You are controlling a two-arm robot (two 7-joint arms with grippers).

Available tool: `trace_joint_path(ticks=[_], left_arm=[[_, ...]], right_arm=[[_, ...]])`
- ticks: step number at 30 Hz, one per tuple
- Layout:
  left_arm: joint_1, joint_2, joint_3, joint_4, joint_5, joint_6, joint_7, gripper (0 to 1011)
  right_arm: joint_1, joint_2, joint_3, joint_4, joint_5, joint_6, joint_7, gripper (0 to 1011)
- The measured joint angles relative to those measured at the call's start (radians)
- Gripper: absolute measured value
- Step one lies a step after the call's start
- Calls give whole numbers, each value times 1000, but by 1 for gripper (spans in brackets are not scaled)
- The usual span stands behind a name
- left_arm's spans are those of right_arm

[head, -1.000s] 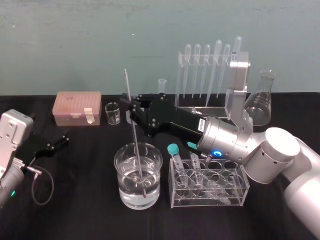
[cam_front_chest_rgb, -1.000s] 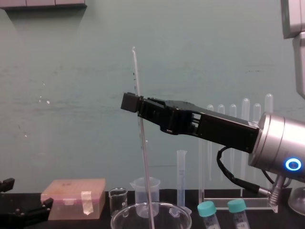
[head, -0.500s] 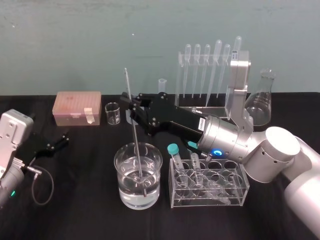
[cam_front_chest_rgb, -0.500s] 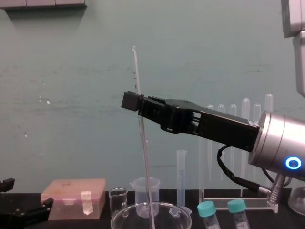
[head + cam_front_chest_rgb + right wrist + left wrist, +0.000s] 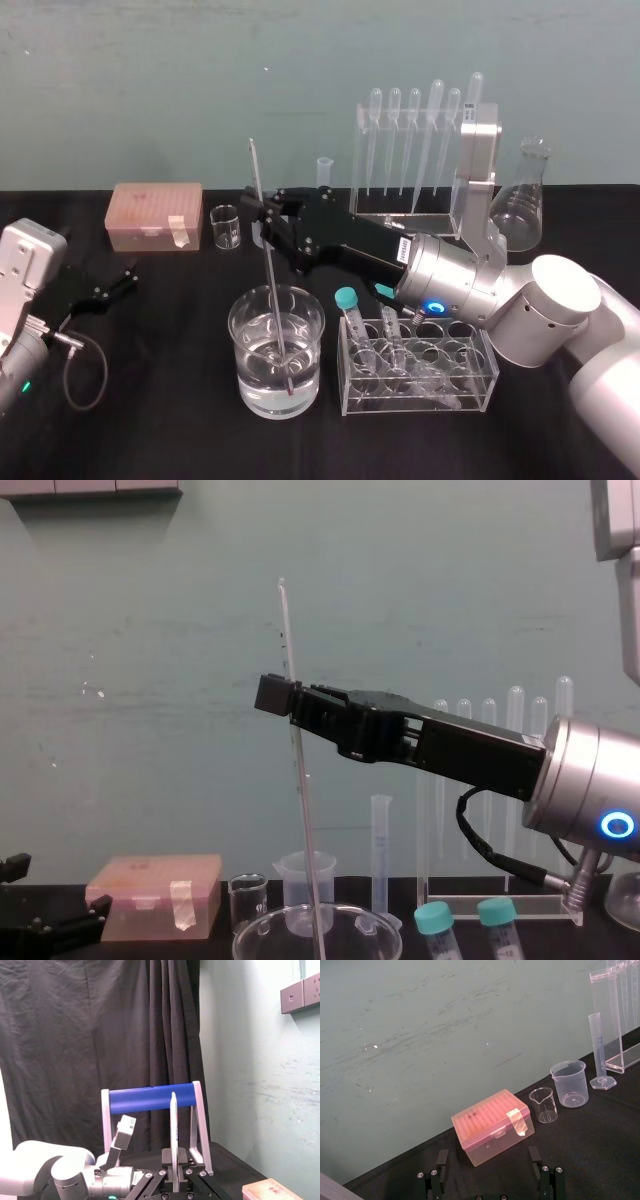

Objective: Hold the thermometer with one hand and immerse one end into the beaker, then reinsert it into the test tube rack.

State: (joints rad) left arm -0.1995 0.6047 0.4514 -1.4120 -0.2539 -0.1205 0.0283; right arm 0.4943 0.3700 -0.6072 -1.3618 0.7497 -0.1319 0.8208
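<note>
The long, thin clear glass thermometer (image 5: pixel 275 300) (image 5: pixel 306 810) stands almost upright, its top leaning slightly to the robot's left. Its lower end is dipped in the clear liquid of the wide clear glass beaker (image 5: pixel 248 372), with the tip near the bottom. Fine dark marks show on the rod above and below the grip in the chest view, but they are too small to read.

The right gripper (image 5: pixel 262 222) (image 5: pixel 285 695), black and reaching in from the right, has its fingers pinched on the rod at about a third of its length from the top, above the beaker's rim.

Just right of the beaker is a low clear tube stand (image 5: pixel 418 385) holding teal-capped tubes. Behind it, near the wall, is the tall clear acrylic test tube rack (image 5: pixel 400 214), with bulb-topped pipettes hanging in its top bar.

A white label on the right arm's wrist (image 5: pixel 400 250) cannot be read.

The left gripper (image 5: pixel 115 283) is held above the black cloth at the far left, well apart from the beaker, with its fingers (image 5: pixel 437 1180) spread wide and holding nothing. Beyond it lies a pink plastic tip box (image 5: pixel 492 1125) with a tape tab and a dark scrawl on its lid that is too faint to make out.
</note>
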Motion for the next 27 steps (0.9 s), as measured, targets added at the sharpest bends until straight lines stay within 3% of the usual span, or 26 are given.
trace_joint_path(ticks=[27], left_arm=[[0, 0, 0, 0, 0, 0, 0, 1008]], right_arm=[[5, 6, -5, -8, -7, -2, 6, 51]])
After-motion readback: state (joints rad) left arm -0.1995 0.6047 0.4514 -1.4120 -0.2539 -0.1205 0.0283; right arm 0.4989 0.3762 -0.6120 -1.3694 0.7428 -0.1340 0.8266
